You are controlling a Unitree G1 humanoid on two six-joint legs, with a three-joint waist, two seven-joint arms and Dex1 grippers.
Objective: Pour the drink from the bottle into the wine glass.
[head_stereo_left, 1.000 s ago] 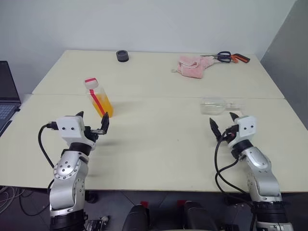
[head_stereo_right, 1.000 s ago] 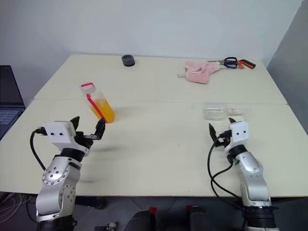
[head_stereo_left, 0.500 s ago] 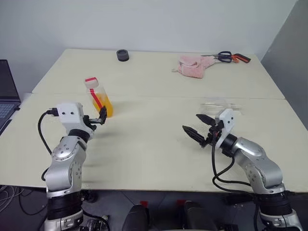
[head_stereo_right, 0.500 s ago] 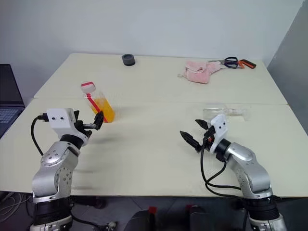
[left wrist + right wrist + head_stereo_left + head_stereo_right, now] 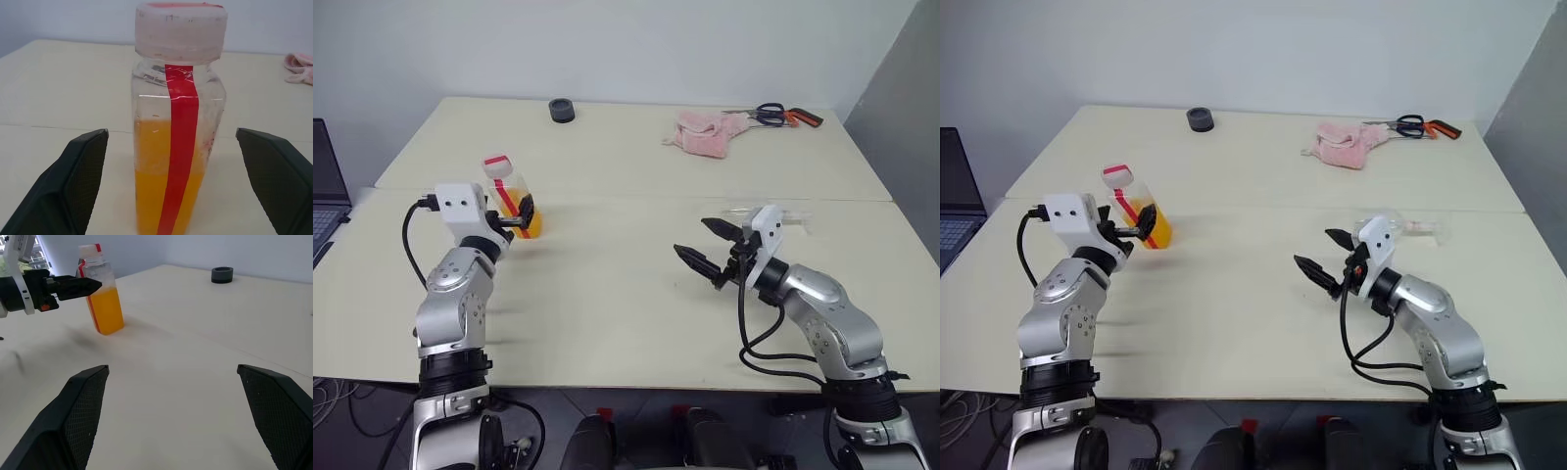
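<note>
- My left gripper (image 5: 171, 161) is spread wide, one finger on each side of the bottle (image 5: 179, 117), not touching it.
- The bottle stands upright on the table (image 5: 607, 284), about half full of orange drink (image 5: 149, 171).
- My right gripper (image 5: 707, 250) hangs wide apart and empty over mid-table, the wine glass (image 5: 783, 216) lying just behind it.

Bottle (image 5: 515, 204) left on table (image 5: 607, 294), wine glass (image 5: 781, 216) right, cloth (image 5: 703, 133) and scissors (image 5: 779, 116) behind

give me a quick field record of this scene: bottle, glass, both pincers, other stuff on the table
bottle: upright, capped, about half full of orange drink
wine glass: lying on its side behind the right arm
left pincer: open, at the bottle, not gripping it
right pincer: open, holding nothing
table: pink cloth, scissors, small black ring at far edge
</note>
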